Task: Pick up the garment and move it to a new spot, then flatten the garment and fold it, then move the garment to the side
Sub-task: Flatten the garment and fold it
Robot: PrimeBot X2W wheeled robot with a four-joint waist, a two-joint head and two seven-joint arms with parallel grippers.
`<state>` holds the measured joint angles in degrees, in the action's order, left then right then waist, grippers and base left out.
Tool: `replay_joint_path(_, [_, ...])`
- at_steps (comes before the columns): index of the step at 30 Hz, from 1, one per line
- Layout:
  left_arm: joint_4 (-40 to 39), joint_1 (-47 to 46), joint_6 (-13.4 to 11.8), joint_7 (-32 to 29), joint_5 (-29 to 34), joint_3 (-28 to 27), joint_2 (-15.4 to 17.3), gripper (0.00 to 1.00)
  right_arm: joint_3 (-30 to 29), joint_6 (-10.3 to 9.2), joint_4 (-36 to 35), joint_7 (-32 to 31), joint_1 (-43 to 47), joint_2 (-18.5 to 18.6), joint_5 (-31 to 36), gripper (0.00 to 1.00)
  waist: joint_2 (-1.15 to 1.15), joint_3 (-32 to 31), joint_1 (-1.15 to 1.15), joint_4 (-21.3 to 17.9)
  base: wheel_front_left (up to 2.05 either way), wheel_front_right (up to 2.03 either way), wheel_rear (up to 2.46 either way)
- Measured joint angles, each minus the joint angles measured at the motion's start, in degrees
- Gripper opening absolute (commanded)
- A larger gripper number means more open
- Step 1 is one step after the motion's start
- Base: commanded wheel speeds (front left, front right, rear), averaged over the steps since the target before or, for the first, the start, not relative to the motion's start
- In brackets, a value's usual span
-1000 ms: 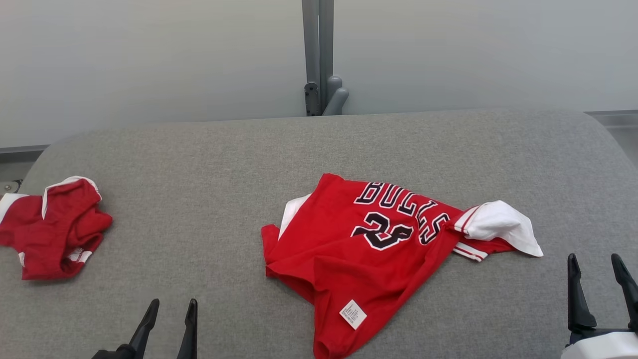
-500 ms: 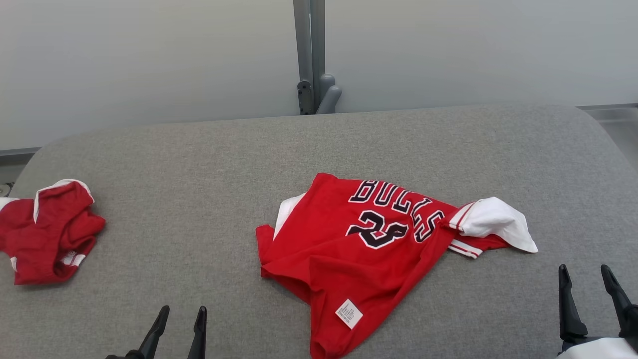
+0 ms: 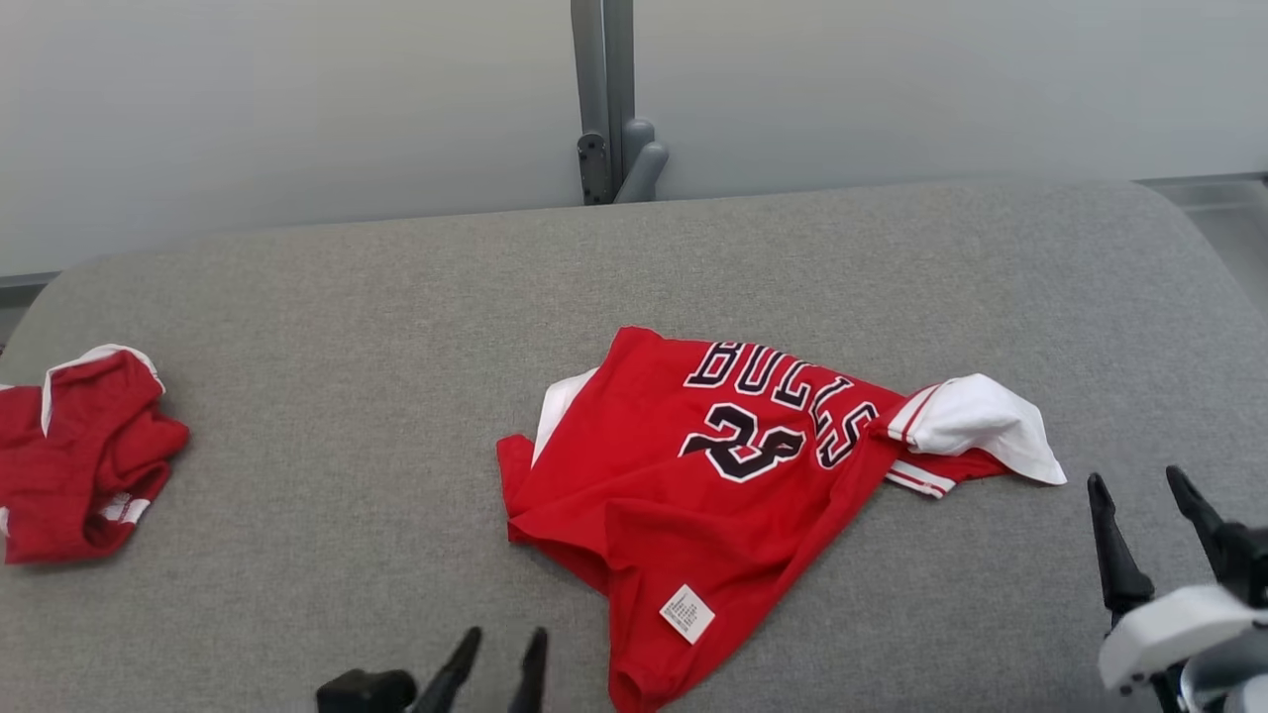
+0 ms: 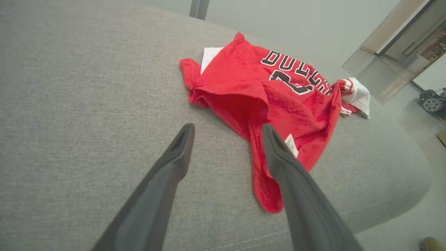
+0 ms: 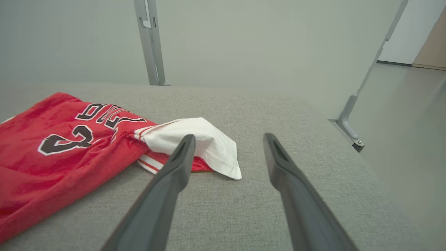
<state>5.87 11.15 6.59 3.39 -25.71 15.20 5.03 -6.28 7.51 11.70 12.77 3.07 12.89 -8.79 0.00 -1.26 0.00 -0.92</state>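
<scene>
Jaws on both arms stand wide apart with nothing between them. From the head, the left gripper point(image 3: 502, 639) pokes up from the bottom edge. Its fingers point toward the near hem of the red Bulls jersey point(image 3: 733, 475), just beside the cloth but apart from it. The jersey lies crumpled near the middle of the grey padded table point(image 3: 396, 297), lettering up, with a white sleeve point(image 3: 976, 421) bunched at its right end and a white label point(image 3: 686, 614) near the hem. The right gripper point(image 3: 1136, 478) stands at the lower right, near that sleeve but clear of it. A second red garment point(image 3: 79, 456) sits in a heap well apart, at the table's left edge.

From the left wrist, the two dark fingers slope down toward the table. One crosses in front of the jersey's lower corner; whether it touches cannot be told, and the arm looks raised above the fabric.

From the right wrist, the fingers reach nearly level well above the table, with the white sleeve just beyond one tip and its end showing between them.

The first step appears to be in hand: the reach for the pick-up, with no grasp made yet. The next move would call for each gripper to drop onto a raised fold, the left at the hem corner and the right at the sleeve, and pinch enough cloth to lift cleanly
</scene>
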Motion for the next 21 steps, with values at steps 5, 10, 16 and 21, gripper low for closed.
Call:
replay_joint_path(5, [-6.45, 0.86, -2.35, -12.59, -3.89, 4.66, -1.20, 1.00, 7.12, 0.00, 3.96, -9.72, -9.42, 7.54, -1.45, 1.00, 0.00, 2.19, 0.00, -0.61, 0.00, 0.00, 0.00])
replay_joint_path(10, [-8.48, 0.41, -3.60, -19.59, -6.82, 7.71, -1.65, 1.00, 11.81, 0.02, 9.71, -14.45, -17.68, 12.91, -1.93, 1.00, 0.00, 5.63, 0.00, -1.16, 0.00, 0.00, 0.00])
replay_joint_path(16, [-5.50, -2.45, -4.66, -22.97, -9.67, 8.90, -1.83, 1.00, 17.11, 0.02, 17.03, -15.70, -23.36, 13.80, -4.14, 1.00, 0.00, 9.82, 0.00, -1.50, 0.00, 0.00, 0.00])
replay_joint_path(21, [-3.42, -4.38, -4.58, -22.92, -10.04, 9.69, -1.89, 1.00, 19.52, 0.02, 21.28, -14.34, -26.34, 14.00, -4.78, 1.00, 0.00, 11.78, 0.00, -1.66, 0.00, 0.00, 0.00])
